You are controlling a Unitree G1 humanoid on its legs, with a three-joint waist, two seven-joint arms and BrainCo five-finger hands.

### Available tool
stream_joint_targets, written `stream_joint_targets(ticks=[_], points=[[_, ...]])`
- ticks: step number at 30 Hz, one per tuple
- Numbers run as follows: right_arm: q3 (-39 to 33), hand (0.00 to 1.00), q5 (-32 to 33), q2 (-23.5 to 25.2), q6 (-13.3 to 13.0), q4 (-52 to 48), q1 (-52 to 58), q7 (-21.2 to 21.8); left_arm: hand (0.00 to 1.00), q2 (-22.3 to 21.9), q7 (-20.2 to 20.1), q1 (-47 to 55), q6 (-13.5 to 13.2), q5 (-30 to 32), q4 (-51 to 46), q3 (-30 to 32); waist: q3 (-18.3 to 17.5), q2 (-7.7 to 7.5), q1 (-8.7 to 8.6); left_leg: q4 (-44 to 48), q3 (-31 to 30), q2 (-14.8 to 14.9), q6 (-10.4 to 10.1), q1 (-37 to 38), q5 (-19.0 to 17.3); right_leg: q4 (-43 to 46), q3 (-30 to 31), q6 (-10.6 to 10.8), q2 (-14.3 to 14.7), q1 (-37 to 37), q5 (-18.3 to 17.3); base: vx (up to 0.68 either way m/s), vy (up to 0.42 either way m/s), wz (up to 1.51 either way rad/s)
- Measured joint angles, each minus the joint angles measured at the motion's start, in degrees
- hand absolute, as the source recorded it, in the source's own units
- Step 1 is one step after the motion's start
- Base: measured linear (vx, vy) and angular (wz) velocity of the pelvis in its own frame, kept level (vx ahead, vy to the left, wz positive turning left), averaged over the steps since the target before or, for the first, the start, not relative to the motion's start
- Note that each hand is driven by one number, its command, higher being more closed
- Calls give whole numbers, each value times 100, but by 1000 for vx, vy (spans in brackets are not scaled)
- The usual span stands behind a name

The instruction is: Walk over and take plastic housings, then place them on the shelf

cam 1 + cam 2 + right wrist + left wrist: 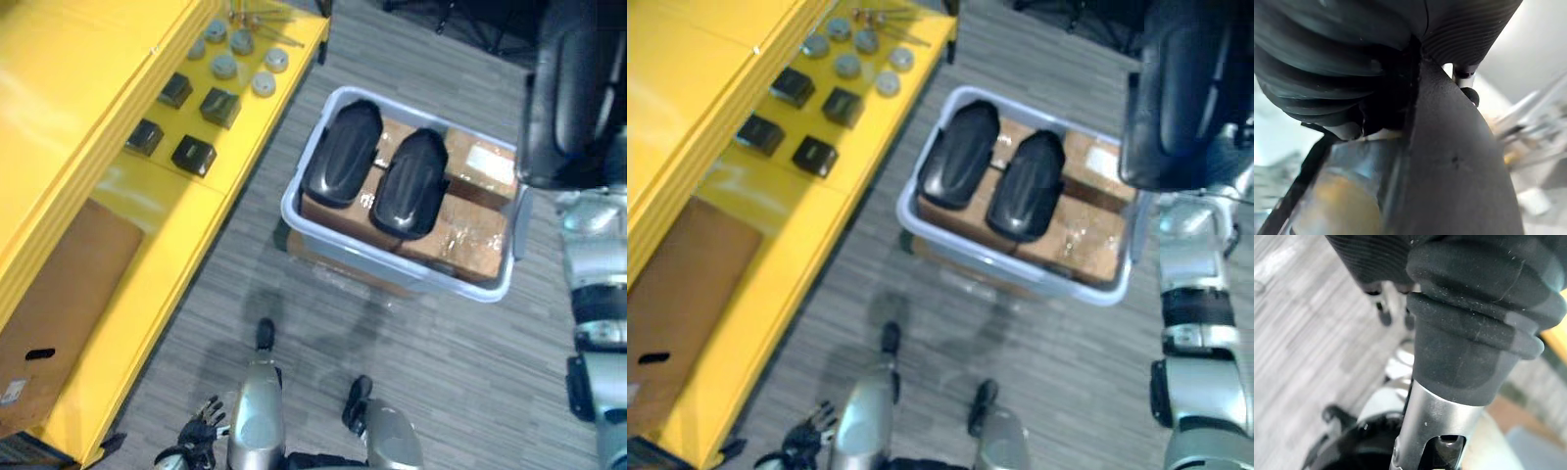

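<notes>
A black plastic housing [573,93] was seen lifted high at the end of the right arm, up at the far right of the head views and well above the floor [411,382]. In the right wrist view its dark curved shell lay pressed against the right robot hand [1459,34]; that robot hand was closed round the shell.

Two more housings [343,154] were found lying side by side, both dome up, on the cardboard boxes [460,230] packed in the pale bin [372,257]. The bin was set on the floor, just beside the corner of the yellow shelf [167,255].

On the shelf's lower board, four small black blocks [193,154] were laid out in a square, with a cluster of grey discs [225,67] beyond them. A brown cardboard sheet [59,294] was spread on the lower board.

The left robot hand [199,431] was hung low at the robot's side, near the shelf's edge, its fingers spread apart and relaxed, with nothing held.
</notes>
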Motion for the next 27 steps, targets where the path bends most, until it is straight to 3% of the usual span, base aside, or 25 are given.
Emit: stream_joint_targets(ticks=[4, 7, 12, 15, 17, 19, 24, 26, 27], points=[[165, 100, -509, 382, -526, -442, 150, 5, 0, 126, 215, -49, 291, 502, -3, -218, -405, -8, 1, 2, 113, -19, -19, 131, -108, -306, 38, 31, 2, 231, 94, 118, 6, -12], [373, 100, -788, 540, -856, -580, 158, 11, 0, 341, 198, -198, 736, 504, -2, -570, -597, 40, -29, 10, 130, -24, -29, 360, -184, -507, 53, 45, 8, 529, 155, 76, -12, -10], [645, 100, -968, 969, -1435, -901, 186, 10, 0, 449, 205, -250, 1557, -203, 5, -917, -1028, 233, -173, 18, 122, -7, -120, 603, -393, -594, 50, 49, 18, 774, 156, 28, -4, -6], [1018, 100, -1133, 1223, -1658, -1007, 194, 21, 0, 590, 229, -257, 1818, -640, 22, -1220, -1315, 269, -230, 15, 135, 3, -114, 655, -476, -682, 53, 44, 30, 851, 155, -7, -7, -4], [1256, 100, -1135, 1374, -1676, -1160, 198, 39, 0, 620, 358, -275, 1817, -541, 26, -1359, -1421, 268, -252, 23, 134, 13, -120, 658, -479, -706, 52, 33, 43, 862, 159, 0, 0, 0], [1425, 100, -1128, 1512, -1739, -1191, 198, 67, 0, 603, 478, -310, 1816, -164, 25, -1402, -1496, 289, -253, 33, 129, 6, -139, 661, -467, -711, 46, 27, 40, 881, 163, 5, 0, 2], [1555, 100, -1128, 1600, -1718, -1326, 368, 176, 0, 391, 875, -549, 1843, 1730, 3, -1349, -1567, 406, -243, 20, 13, -79, -148, 655, -454, -737, -78, 29, -5, 965, 165, -2, 10, 13], [1491, 100, -1124, 1517, -1689, -1324, 456, 176, 0, 310, 964, -1037, 1768, 2066, -73, -831, -1578, 425, -202, -19, -74, -101, -147, 624, -393, -746, -189, 29, 5, 1002, 165, -28, -12, 35], [1452, 100, -1124, 1458, -1634, -1323, 478, 186, 0, 239, 1057, -1766, 1657, 2617, -488, -472, -1609, 427, -170, -97, -167, -119, -149, 557, -290, -762, -299, 28, 25, 990, 176, -53, -17, 33]])
